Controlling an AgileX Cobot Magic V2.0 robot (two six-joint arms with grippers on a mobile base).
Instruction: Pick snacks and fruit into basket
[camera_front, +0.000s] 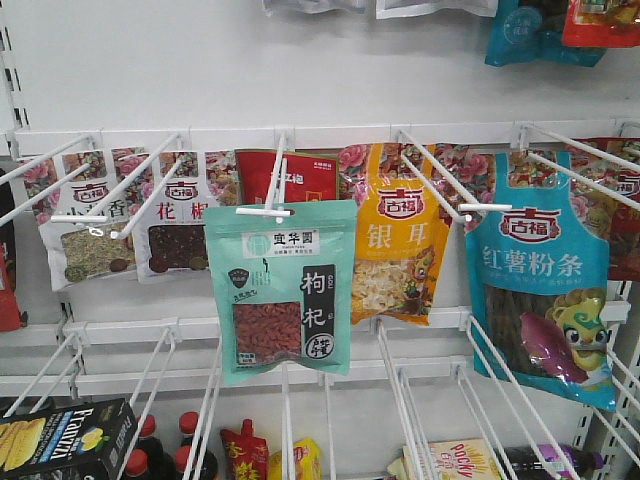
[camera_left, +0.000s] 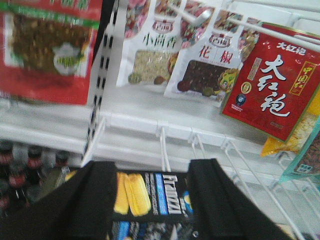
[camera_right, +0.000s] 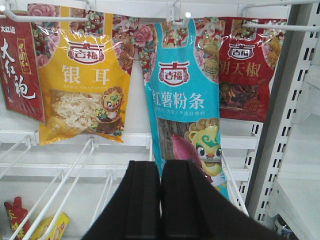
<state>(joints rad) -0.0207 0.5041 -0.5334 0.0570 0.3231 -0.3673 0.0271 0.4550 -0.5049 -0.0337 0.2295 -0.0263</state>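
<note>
The snacks (camera_front: 285, 290), a mint-green pouch with a window of red berries, hang from a white peg at the middle of the shelf wall in the front view. Only a sliver of the pouch's edge (camera_left: 306, 159) shows at the far right of the left wrist view. My left gripper (camera_left: 152, 200) is open, low and to the left of the pouch, with nothing between its fingers. My right gripper (camera_right: 160, 195) is shut and empty, in front of a blue pouch (camera_right: 185, 100). The fruit and the basket are out of view.
Other pouches hang beside the snacks: white ones (camera_front: 95, 215), a red one (camera_left: 272, 85), a yellow one (camera_right: 85, 80). White wire pegs (camera_front: 430, 175) stick out towards me. A black Franzzi box (camera_left: 150, 192) and dark bottles (camera_left: 30, 165) stand on the shelf below.
</note>
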